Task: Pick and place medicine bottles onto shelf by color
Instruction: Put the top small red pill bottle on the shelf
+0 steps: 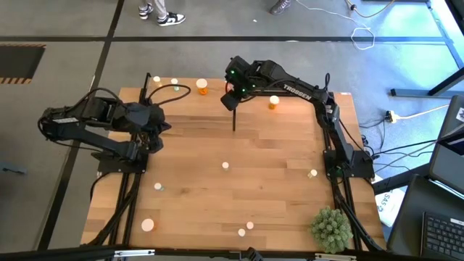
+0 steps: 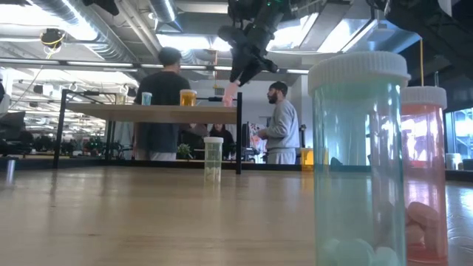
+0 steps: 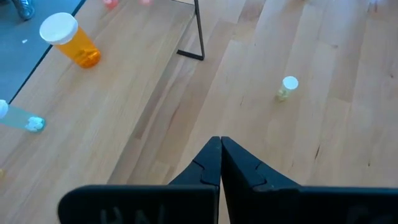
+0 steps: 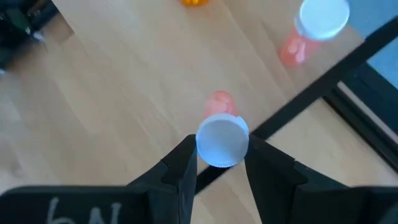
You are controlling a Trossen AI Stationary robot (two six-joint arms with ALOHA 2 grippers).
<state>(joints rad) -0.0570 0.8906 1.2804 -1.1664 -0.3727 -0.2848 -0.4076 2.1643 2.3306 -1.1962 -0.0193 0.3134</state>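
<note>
Nearest the low camera, a pale green bottle and a reddish bottle stand on the surface, well clear of the action. Farther back, the right gripper hangs over the shelf, clamped on the white cap of a reddish medicine bottle. The grip is only at the cap, so the bottle could swing or slip and land beside the wrong colour, or clip a black post. The left gripper, fully closed, waits at the left edge. The right arm reads "TROSSEN".
</note>
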